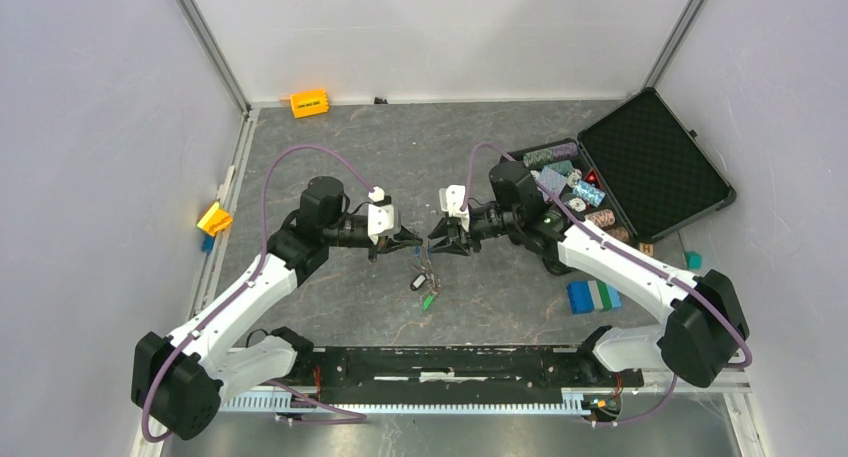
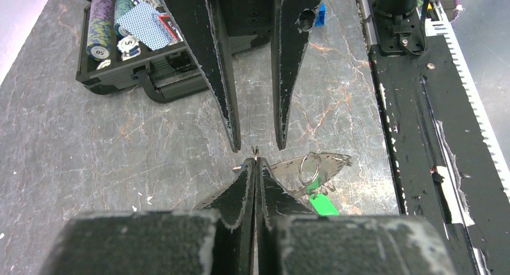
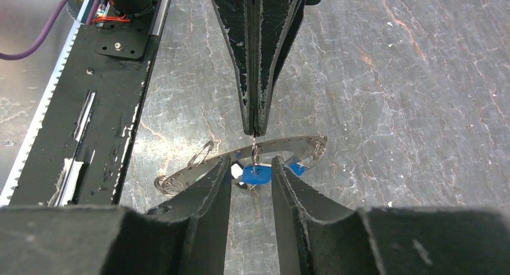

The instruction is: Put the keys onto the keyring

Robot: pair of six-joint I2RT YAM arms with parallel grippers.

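Observation:
My left gripper [image 1: 412, 241] is shut on the small wire ring [image 3: 255, 145] of a blue-tagged key [image 3: 257, 176], which hangs below its tip. My right gripper [image 3: 251, 162] faces it, open and empty, one finger on each side of the blue tag without touching it. The keyring [image 3: 288, 145], a thin jagged silvery ring seen edge-on, sits just below the tips. It carries small split rings [image 3: 201, 153] and a second blue tag [image 3: 298, 166]. In the left wrist view the keyring [image 2: 334, 162] shows beside a green-tagged key [image 2: 323, 204]. In the top view the key cluster [image 1: 420, 282] lies below both grippers.
An open black case [image 1: 655, 162] with stacks of striped chips [image 1: 570, 177] stands at the back right. Blue, green and white blocks [image 1: 593, 295] lie under the right arm. An orange block [image 1: 309, 103] sits by the back wall and a yellow one [image 1: 214, 218] by the left wall. A black rail [image 1: 440, 362] runs along the near edge.

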